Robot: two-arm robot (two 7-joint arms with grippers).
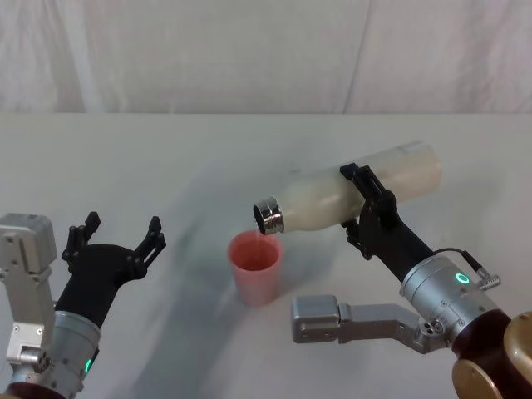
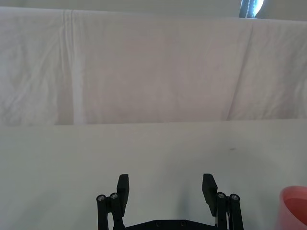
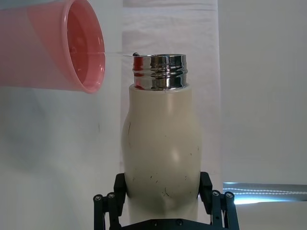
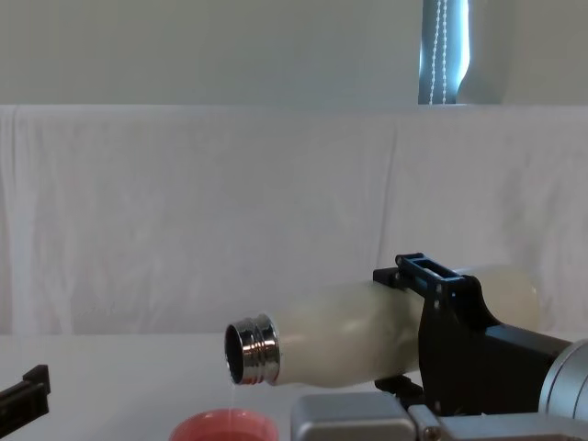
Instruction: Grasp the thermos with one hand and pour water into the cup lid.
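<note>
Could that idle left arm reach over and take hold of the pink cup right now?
Probably yes. The left gripper is open, and bare table lies between it and the cup lid. The thermos, held by the right gripper, hangs just above the rim, though.

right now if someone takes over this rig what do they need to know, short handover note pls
Right claw: shut on the thermos, holding it tipped nearly level above the table, silver neck over the cup lid.
Left claw: open, empty, parked to the left of the cup lid.
Cup lid: upright on the table, just under the neck.
Done: thermos grasped, lifted, tilted; the right wrist view shows a thin stream going from the neck into the cup lid.
Left: finish the pour, then right the thermos and probably set it down.
</note>
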